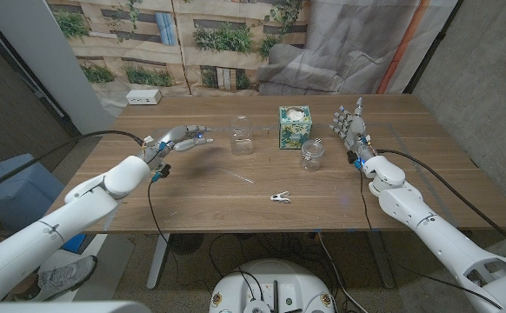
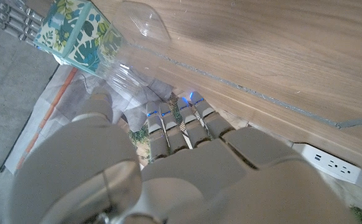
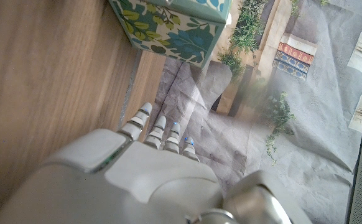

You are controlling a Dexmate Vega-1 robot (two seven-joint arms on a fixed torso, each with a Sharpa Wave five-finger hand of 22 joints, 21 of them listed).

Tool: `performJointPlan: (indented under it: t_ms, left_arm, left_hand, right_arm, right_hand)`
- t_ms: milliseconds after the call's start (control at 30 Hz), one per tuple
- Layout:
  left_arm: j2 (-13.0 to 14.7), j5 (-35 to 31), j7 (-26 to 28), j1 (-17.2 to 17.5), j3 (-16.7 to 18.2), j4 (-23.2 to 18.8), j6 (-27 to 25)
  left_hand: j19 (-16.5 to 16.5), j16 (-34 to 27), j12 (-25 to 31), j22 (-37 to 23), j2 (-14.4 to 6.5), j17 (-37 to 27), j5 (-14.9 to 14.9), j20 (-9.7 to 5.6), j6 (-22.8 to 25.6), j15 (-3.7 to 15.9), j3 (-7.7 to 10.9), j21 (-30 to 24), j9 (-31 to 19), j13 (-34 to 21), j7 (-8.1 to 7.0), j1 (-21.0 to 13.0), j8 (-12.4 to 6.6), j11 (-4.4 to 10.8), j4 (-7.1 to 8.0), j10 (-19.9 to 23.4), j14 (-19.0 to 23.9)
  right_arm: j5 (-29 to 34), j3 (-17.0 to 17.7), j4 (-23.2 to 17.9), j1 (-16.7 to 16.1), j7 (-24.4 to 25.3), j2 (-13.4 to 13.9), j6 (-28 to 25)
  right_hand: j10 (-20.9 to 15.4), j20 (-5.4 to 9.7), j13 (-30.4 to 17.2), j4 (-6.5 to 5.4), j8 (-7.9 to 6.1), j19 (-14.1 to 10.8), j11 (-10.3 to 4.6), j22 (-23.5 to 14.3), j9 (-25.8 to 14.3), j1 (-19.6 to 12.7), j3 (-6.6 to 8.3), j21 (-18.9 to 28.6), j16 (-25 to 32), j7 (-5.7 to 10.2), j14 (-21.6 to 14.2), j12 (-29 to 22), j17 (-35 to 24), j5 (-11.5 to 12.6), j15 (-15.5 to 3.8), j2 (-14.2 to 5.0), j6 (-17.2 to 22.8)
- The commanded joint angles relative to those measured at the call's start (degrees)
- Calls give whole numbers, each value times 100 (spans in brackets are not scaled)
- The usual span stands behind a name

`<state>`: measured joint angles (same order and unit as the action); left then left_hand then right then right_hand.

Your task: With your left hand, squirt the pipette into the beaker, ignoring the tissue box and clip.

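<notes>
Pipette (image 1: pixel 242 178) lies flat on the wooden table (image 1: pixel 201 200), clear and thin, near the table's middle, in front of and just left of the tissue box (image 1: pixel 294 127), on the robot's side. Nothing touches it. Beaker (image 1: pixel 242 139), clear glass, stands upright just left of the tissue box, w/ a gap between. A second clear jar (image 1: pixel 312 154) stands just in front-right of the box. Metal clip (image 1: pixel 280 197) lies well in front of the box, near the table's front edge, right of the pipette. Left hand (image 1: pixel 180 139) hovers well left of the box, beyond the beaker, fingers apart and reaching toward it, holding nothing. Right hand (image 1: pixel 349 123) stands upright right of the box, fingers spread, empty. White power strip (image 1: pixel 143 96) sits at the far left corner.
</notes>
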<state>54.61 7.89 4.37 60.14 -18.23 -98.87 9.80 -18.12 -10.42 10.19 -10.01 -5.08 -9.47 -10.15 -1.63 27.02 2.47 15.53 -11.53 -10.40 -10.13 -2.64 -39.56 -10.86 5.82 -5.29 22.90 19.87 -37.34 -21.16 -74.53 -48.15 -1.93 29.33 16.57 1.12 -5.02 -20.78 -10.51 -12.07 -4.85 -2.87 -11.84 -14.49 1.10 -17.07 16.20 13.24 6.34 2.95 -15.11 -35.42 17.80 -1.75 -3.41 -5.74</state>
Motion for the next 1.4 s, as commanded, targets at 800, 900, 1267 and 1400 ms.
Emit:
performJointPlan:
  t_ms: [800, 900, 1267, 1400]
  left_arm:
    - [-1674, 1575, 1246, 119, 237, 778, 118]
    - [-1707, 1760, 1048, 77, 223, 872, 173]
    - [-1937, 1889, 768, -218, 60, 1246, 505]
    - [-2135, 2014, 710, -333, 10, 1429, 636]
  left_hand:
    - [31, 75, -14, -1, -226, -12, -6, -33, -270, 178, 112, 31, 30, 2, 101, 319, 96, -186, 49, -302, -191]
    - [352, 100, -46, 7, -353, -15, -18, -11, -1144, 56, 145, 94, 37, 7, 186, 741, 133, -318, 110, -977, -757]
    - [1123, 96, -44, 25, -401, -31, -38, -195, -1849, -71, 174, 173, 41, 16, 245, 1309, 120, -389, 197, -1730, -1540]
    - [1297, 75, -34, 25, -454, -46, -49, -183, -2043, -144, 157, 158, 39, 16, 294, 1585, 119, -451, 338, -1921, -1714]
  right_arm:
    - [1, 0, 3, -2, -1, 0, 5]
    - [1, 0, 2, -2, 0, 1, 4]
    - [1, 0, -2, -3, 2, 2, 1]
    - [-6, -1, 2, -1, -21, 7, 1]
  right_hand:
    - [12, 1, -17, 4, -38, -18, -1, -31, -9, 0, -45, 34, 34, 46, 34, -10, -25, 30, -486, -333, 13]
    - [21, 2, -16, 5, -38, -25, -7, -31, -9, 0, -45, 37, 34, 50, 35, -7, -25, 30, -485, -333, 13]
    - [-11, 10, -18, 5, -38, -22, 0, -31, -9, 0, -45, 35, 37, 51, 28, -21, -26, 30, -484, -334, 11]
    - [-17, 7, -18, 5, -37, -22, 9, -31, -9, 0, -45, 35, 36, 56, 30, -24, -26, 30, -483, -333, 11]
